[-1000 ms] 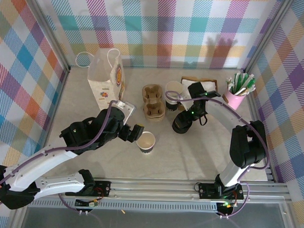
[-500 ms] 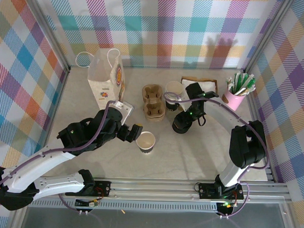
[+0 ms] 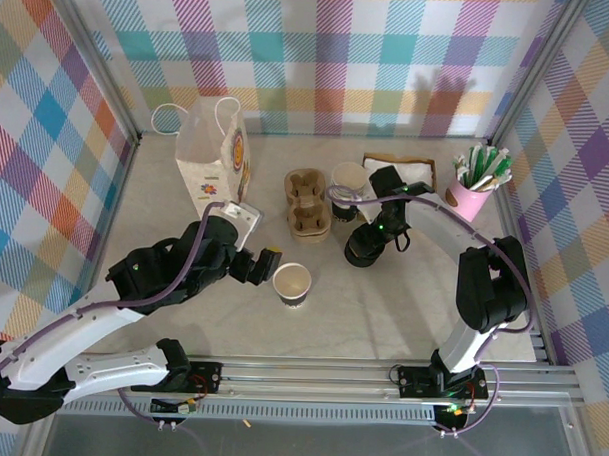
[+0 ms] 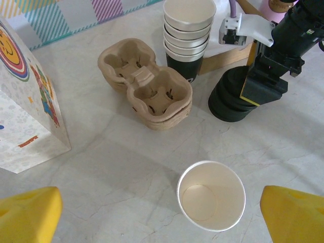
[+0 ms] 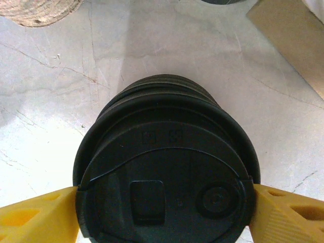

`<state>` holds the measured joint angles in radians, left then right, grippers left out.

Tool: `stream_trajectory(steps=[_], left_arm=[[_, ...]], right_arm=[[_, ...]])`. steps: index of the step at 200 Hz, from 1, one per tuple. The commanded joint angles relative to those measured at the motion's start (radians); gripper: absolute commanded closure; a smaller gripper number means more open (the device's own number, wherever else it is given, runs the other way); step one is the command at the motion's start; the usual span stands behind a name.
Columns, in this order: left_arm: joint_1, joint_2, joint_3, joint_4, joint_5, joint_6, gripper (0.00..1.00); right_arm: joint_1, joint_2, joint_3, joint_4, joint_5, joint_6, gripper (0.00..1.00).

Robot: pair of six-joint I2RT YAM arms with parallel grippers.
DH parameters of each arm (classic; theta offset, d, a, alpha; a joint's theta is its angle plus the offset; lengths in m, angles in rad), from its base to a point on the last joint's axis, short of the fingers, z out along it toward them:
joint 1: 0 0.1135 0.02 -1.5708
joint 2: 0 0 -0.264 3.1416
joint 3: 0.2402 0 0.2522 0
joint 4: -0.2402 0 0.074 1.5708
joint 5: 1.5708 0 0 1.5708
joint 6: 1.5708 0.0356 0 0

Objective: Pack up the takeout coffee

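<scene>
The right gripper (image 5: 162, 218) has its two yellow fingers (image 5: 35, 218) at opposite edges of the round black plastic top lid (image 5: 162, 187), and the claw is closing on that lid from above. The lid is the uppermost of a low stack of black plastic lids (image 5: 152, 98) standing on the pale, marbled table (image 3: 382, 311). From above, this gripper (image 3: 376, 231) hangs over the stack just in front of a tall stack of white-rimmed, dark-sided paper cups (image 3: 346, 181). A flat brown tray with white paper in it (image 3: 419, 168) lies just behind, and a pink cup of green and white sticks (image 3: 473, 194) stands further right. The left gripper (image 4: 162, 212) is spread wide, its yellow fingers (image 4: 28, 215) far apart and touching nothing. Between them and slightly ahead is the small paper cup with dark sides and a white inside (image 4: 211, 195), upright on the table with its mouth open, near the middle of the table in front of the left claw (image 3: 264, 264). Beyond this cup a stack of brown moulded-pulp cup carriers (image 4: 147, 81) sits beside the cup stack. To the left stands a white paper bag with a colourful round print (image 4: 25, 111), upright, well apart from the open cup.
</scene>
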<state>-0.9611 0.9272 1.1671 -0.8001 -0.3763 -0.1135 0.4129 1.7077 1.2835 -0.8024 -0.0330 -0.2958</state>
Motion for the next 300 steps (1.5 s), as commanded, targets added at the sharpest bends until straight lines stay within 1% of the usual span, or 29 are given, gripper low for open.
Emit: stream_trajectory(steps=[1,42,129,164,216,300], left_arm=[[-0.008,-0.016,-0.015,-0.012,-0.024,0.019,0.00],[-0.008,-0.004,-0.017,-0.001,-0.012,0.018,0.00],[-0.008,-0.005,-0.022,0.007,-0.012,0.018,0.00],[-0.008,0.001,-0.021,0.013,-0.011,0.017,0.00],[-0.008,-0.005,-0.022,0.015,-0.015,0.015,0.00],[-0.008,-0.032,-0.054,0.025,-0.048,-0.015,0.00]], right_arm=[[0.008,0.009,0.029,-0.019,0.002,0.014,0.19],[0.009,0.010,0.034,-0.029,0.010,0.010,0.24],[0.010,0.015,0.043,-0.034,0.016,0.009,0.27],[0.009,0.012,0.051,-0.042,0.021,0.014,0.30],[0.009,-0.025,0.039,-0.044,0.024,0.030,0.37],[0.009,-0.105,0.029,-0.058,0.028,0.065,0.40]])
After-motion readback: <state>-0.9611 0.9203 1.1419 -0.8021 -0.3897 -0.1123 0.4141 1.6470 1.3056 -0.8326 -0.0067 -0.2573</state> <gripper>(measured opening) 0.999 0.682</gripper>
